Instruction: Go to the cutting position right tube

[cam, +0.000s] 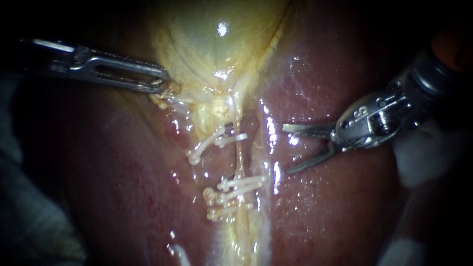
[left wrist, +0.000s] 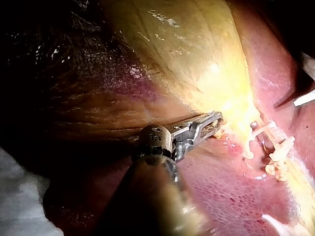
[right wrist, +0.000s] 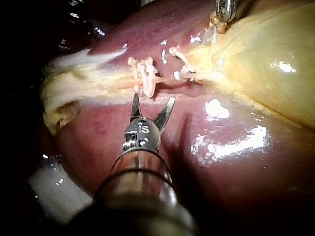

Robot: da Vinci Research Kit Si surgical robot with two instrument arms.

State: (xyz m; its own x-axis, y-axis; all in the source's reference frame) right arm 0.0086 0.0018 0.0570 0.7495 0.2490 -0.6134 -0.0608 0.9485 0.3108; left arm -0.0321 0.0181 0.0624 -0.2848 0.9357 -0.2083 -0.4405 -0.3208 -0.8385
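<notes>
At the far left, the left instrument (cam: 158, 83) has its pincer closed on a fold of yellowish tissue at the left edge of the gallbladder (cam: 212, 44), holding that edge out to the left. Right of it, below the gallbladder's narrow end, an upper clip (cam: 217, 140) lies slanted and a group of lower clips (cam: 236, 189) sits nearer. The right tube (cam: 240, 160), as far as I can tell the thin pale strand between them, shows a bare stretch there. Further right, over the liver (cam: 335, 212), the right instrument (cam: 286, 150) has its blade-tipped pincer open wide and holds nothing; it is near the tube but not touching it.

The step in hand looks like the approach. The blades point at the tube but do not straddle it. The next move likely calls for a short advance to the left, so that the bare stretch, and no clip, lies between the blades.

The right wrist view shows what the endoscope flattens: the open blades stand just short of the tube and aim closer to the lower clips than to mid-gap. The left wrist view shows the left pincer's bite on the tissue from the side.
</notes>
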